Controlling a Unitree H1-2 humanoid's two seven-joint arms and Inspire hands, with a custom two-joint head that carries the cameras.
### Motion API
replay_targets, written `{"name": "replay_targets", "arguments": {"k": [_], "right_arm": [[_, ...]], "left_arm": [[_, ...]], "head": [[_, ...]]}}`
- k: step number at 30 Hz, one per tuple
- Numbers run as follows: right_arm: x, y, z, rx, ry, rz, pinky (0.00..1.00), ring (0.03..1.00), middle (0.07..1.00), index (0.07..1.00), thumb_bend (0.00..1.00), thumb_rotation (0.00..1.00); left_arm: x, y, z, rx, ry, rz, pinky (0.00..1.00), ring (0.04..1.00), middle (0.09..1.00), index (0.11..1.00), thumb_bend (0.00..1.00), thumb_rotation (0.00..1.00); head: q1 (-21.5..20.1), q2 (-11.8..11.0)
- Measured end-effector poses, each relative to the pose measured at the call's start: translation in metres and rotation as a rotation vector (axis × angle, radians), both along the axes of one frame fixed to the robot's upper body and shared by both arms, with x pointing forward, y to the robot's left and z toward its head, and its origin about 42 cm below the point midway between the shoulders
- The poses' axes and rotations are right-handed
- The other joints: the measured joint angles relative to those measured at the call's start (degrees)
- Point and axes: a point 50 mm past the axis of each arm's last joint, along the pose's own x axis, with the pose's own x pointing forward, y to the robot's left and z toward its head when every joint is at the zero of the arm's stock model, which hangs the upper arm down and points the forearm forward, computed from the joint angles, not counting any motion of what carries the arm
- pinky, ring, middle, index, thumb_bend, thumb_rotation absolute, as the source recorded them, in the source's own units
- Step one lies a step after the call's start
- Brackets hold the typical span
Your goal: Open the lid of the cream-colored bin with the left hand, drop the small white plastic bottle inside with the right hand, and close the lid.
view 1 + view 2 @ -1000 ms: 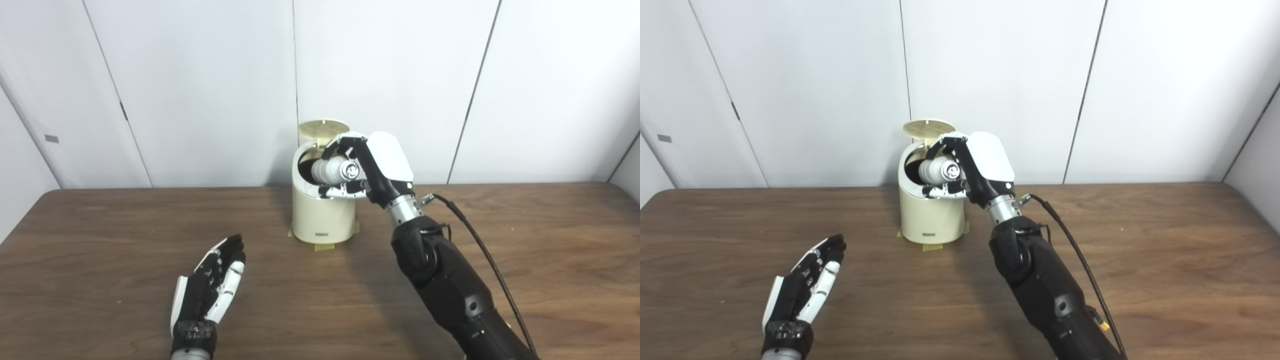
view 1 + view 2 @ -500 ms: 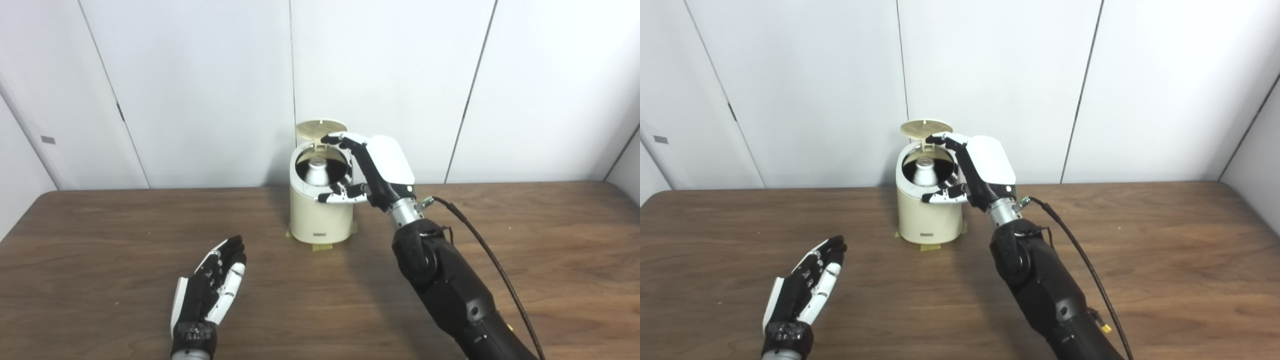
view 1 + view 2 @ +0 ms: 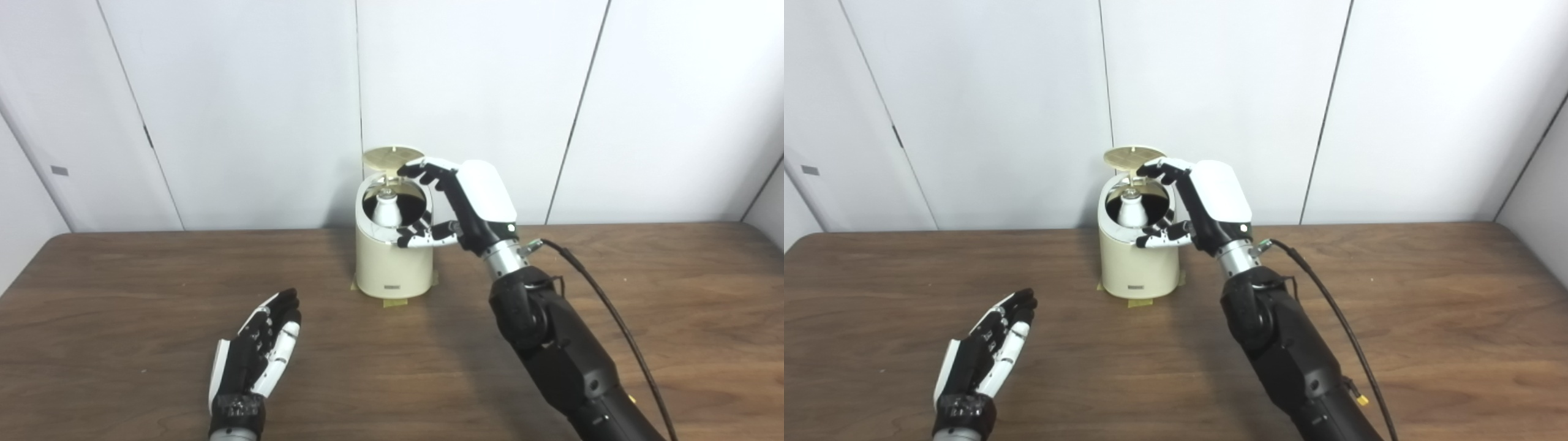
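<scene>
The cream-colored bin [image 3: 392, 266] stands at the back middle of the table, its round lid [image 3: 392, 157] tipped up behind the opening. The small white plastic bottle [image 3: 386, 211] stands inside the dark opening, neck up. My right hand [image 3: 456, 199] is open and empty at the bin's right rim, fingers spread over and beside the opening, fingertips [image 3: 410, 171] next to the lid's edge. My left hand [image 3: 260, 349] hovers open and empty above the table, front left of the bin. The bin also shows in the right eye view [image 3: 1138, 263].
Yellow tape [image 3: 395, 301] holds the bin's base to the brown wooden table [image 3: 122, 318]. A black cable [image 3: 597, 294] runs from my right wrist down along the arm. White wall panels stand close behind the bin.
My right hand has let go of the bottle, which dropped into the bin and now stands inside. The hand opened and drew slightly right. My left hand has not moved.
</scene>
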Motion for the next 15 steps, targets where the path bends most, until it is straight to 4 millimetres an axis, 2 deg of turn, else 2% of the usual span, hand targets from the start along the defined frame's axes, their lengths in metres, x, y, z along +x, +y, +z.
{"name": "replay_targets", "arguments": {"k": [5, 8, 15], "right_arm": [[-0.006, -0.016, 0.006, 0.041, -0.009, -0.029, 0.54, 0.639, 0.681, 0.663, 0.84, 0.16], [-0.008, -0.028, 0.004, 0.088, 0.006, -0.05, 0.54, 0.637, 0.676, 0.654, 0.86, 0.14], [-0.017, -0.055, -0.013, 0.216, 0.087, -0.101, 0.48, 0.586, 0.653, 0.651, 0.85, 0.1]], "left_arm": [[0.0, 0.0, 0.0, 0.003, 0.0, -0.006, 0.91, 0.861, 0.833, 0.848, 0.41, 0.55], [0.0, 0.001, 0.0, 0.006, 0.001, -0.014, 0.91, 0.86, 0.835, 0.845, 0.41, 0.56], [0.0, 0.003, 0.0, 0.007, 0.002, -0.012, 0.88, 0.85, 0.822, 0.846, 0.41, 0.53]], "head": [[-0.18, -0.09], [-0.35, -0.17], [-0.88, -0.35]]}}
